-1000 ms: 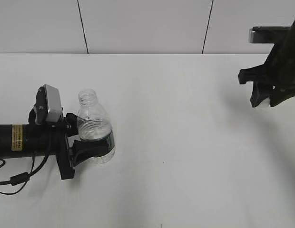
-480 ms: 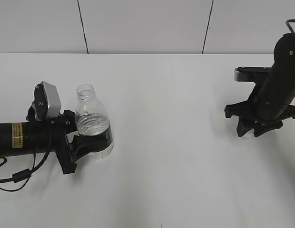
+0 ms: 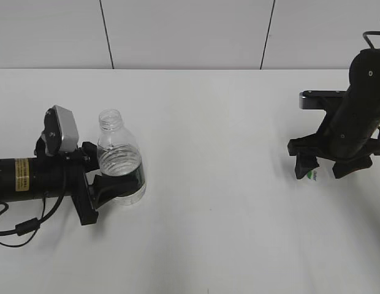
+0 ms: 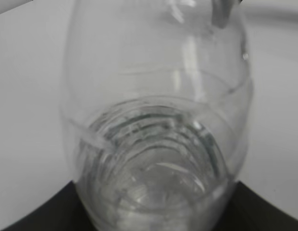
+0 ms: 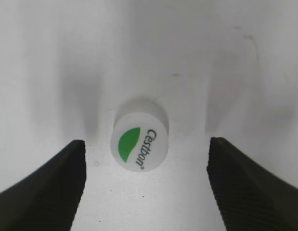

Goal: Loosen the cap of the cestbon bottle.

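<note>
The cestbon bottle [image 3: 119, 168], clear with a dark green label band, stands upright on the table at the left with its neck uncapped. My left gripper [image 3: 110, 184] is shut on its lower body. In the left wrist view the bottle [image 4: 158, 120] fills the frame. The white cap [image 3: 312, 176] with a green leaf mark lies on the table at the right. My right gripper [image 3: 322, 166] is open directly above it. In the right wrist view the cap [image 5: 139, 140] rests between the spread jaws [image 5: 146, 187], touching neither.
The white table [image 3: 220, 122] reaches to a panelled wall at the back. The left arm lies low across the table's left side, with a black cable [image 3: 24, 228] trailing under it.
My right gripper has come down to the table and opened, leaving the cap on the surface. The left gripper and bottle have barely shifted.
</note>
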Motion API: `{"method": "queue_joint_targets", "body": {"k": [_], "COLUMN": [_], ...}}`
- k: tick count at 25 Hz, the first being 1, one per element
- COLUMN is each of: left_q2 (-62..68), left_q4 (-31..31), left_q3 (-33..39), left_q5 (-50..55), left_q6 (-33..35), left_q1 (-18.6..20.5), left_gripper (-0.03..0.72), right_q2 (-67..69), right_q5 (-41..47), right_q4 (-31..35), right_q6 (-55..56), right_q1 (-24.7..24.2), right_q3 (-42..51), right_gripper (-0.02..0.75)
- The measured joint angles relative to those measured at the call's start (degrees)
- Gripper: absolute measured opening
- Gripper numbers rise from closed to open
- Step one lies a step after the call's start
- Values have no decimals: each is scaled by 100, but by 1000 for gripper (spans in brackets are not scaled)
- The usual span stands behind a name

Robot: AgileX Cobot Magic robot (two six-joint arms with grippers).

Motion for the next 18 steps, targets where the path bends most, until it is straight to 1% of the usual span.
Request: {"method": "queue_joint_targets", "body": {"k": [2,5,8,10,13,18], "left_q2": [0,0,5,5,5,-136], "left_q4": [74,182,245,331,683,1339], "left_q3": [0,0,0,0,0,0], "left_q5": [0,112,209,232,232,378], "left_q6": [0,0,0,0,-99,-598], "left_q1": [0,17,91,234,539,1082], "left_gripper": [412,510,568,580,585,585], "right_q2": [0,-6,-74,-171,-369,-729], "right_q5": [6,6,20,25,43,30], "right_q4": [0,5,5,5,5,-49], "right_q6": [-5,-5,-5,-5,-13,-13], "right_q1": [0,0,0,0,0,0], "right_q3": [0,0,0,0,0,4], "right_gripper": [608,605,599,596,594,594]}}
